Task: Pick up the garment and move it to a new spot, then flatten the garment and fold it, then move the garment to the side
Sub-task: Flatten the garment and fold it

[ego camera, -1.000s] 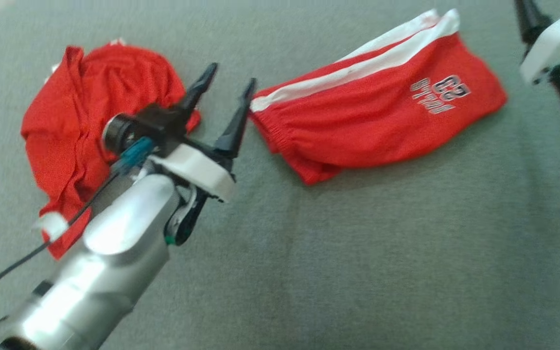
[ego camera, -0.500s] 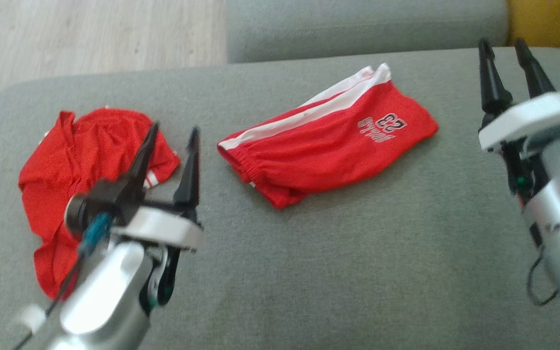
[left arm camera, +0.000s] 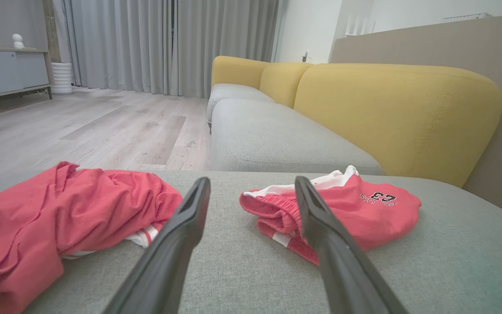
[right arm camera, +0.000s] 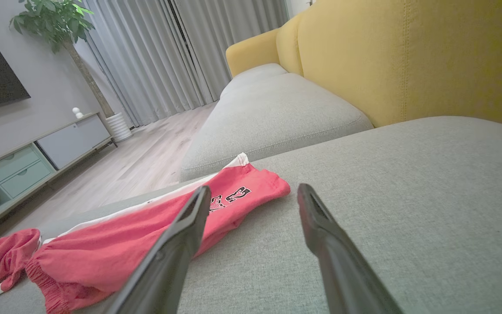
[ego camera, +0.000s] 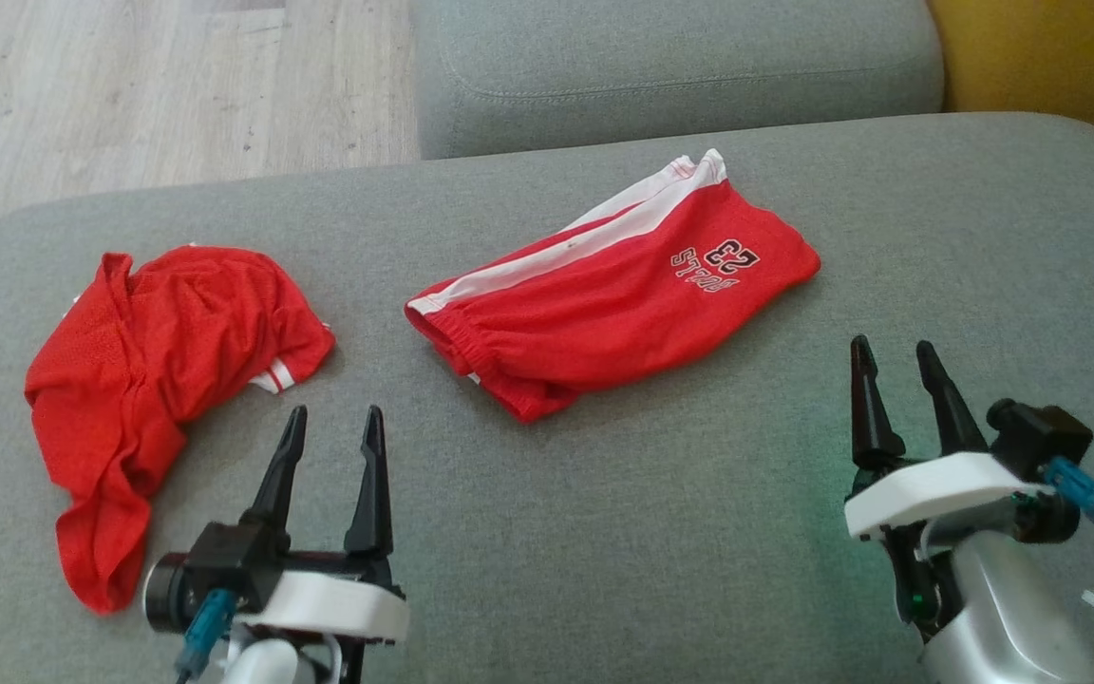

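Over the near edge of the grey woven sofa cushion (ego camera: 604,551), the left gripper (ego camera: 335,414) and right gripper (ego camera: 891,344) hover, tapered dark fingers spread, empty. Folded red mesh shorts (ego camera: 613,285) lie mid-cushion; a crumpled red jersey (ego camera: 148,380) lies at its left end.

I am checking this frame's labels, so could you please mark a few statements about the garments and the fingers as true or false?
1. The folded red shorts bear the number 23. True.
2. A crumpled red garment lies to the left of the shorts, apart from them. True.
3. Both garments lie on the floor. False: both lie on the grey sofa cushion.
4. The left gripper and the right gripper both have their fingers apart. True.
5. The right gripper's fingers touch the shorts. False: they are over bare cushion, apart from the shorts.
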Controlling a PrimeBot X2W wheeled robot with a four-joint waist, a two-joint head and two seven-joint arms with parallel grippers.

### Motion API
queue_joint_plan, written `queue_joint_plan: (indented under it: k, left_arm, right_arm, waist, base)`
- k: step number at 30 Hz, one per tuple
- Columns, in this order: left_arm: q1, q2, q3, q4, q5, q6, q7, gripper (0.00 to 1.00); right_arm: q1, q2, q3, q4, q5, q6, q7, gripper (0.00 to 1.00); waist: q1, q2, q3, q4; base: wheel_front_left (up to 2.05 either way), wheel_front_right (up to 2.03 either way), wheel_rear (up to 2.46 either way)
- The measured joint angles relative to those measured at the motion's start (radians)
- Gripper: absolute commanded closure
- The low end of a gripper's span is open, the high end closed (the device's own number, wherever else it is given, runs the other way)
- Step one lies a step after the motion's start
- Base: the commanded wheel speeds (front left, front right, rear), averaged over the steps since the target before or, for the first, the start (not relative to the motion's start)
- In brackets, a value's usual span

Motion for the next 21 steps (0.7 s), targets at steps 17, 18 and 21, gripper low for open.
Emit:
queue_joint_plan:
  k: [17, 18, 21]
  left_arm:
    - [-0.001, -0.090, 0.121, 0.000, 0.139, -0.128, 0.000, 0.00]
    - [-0.012, -0.095, 0.121, 0.001, 0.144, -0.136, 0.000, 0.00]
    - [-0.050, -0.110, 0.121, 0.007, 0.148, -0.152, 0.000, 0.00]
  right_arm:
    - [0.009, 0.014, -0.077, -0.097, -0.035, 0.000, 0.097, 0.00]
    - [-0.004, 0.014, -0.089, -0.087, -0.019, 0.000, 0.113, 0.00]
    - [-0.080, 0.014, -0.130, -0.042, 0.031, 0.000, 0.175, 0.00]
  waist:
    - [0.0001, 0.0000, 0.060, 0.037]
    - [0.0002, 0.0000, 0.072, 0.043]
    - [0.0002, 0.0000, 0.115, 0.062]
  base:
    - [0.00, 0.00, 0.00]
    - [0.00, 0.00, 0.00]
    - [0.00, 0.00, 0.00]
